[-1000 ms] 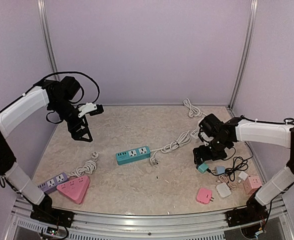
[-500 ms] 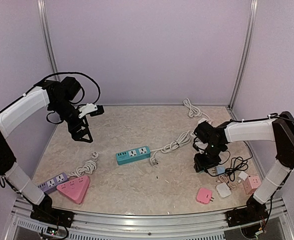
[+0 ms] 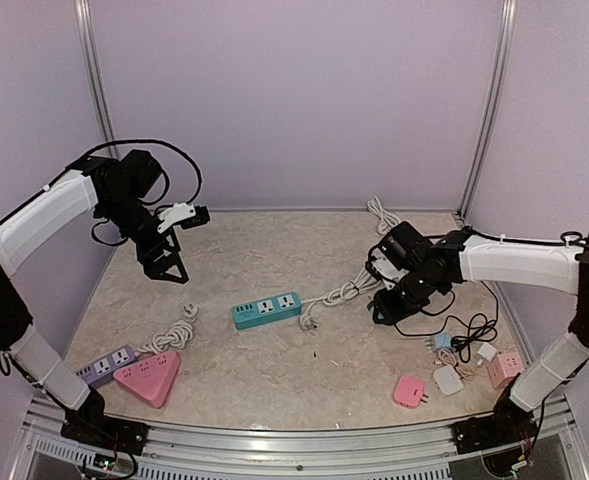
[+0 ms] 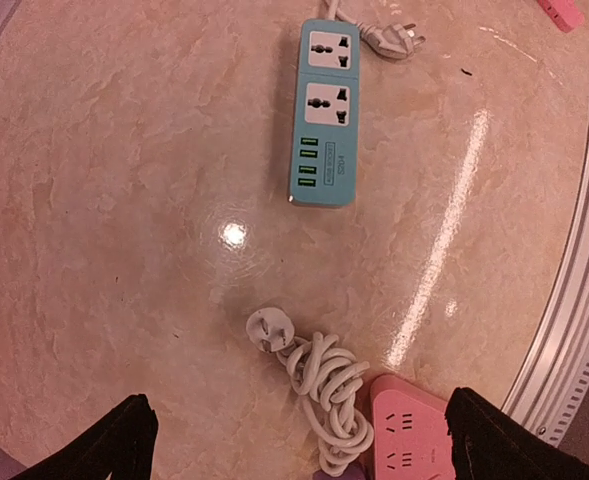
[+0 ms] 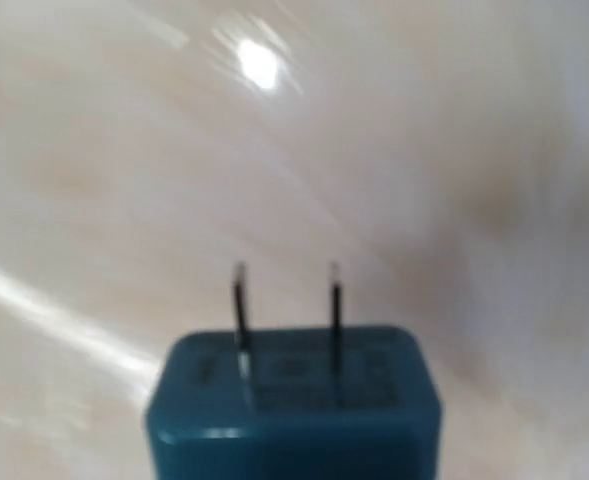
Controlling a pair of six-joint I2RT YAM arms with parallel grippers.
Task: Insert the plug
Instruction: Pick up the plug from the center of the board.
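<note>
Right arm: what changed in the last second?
The right tool closed on the teal plug adapter, lifted it from the pile of chargers and carried it left toward the teal power strip. The left tool stayed open and raised; the strip did not move.

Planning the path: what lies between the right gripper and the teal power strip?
Top view: a white cord and its plug, beside the teal power strip. Right gripper holds a teal adapter.

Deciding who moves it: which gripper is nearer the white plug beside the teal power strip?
Right. The right gripper hangs just right of the white plug; the left gripper is raised far to its left.
</note>
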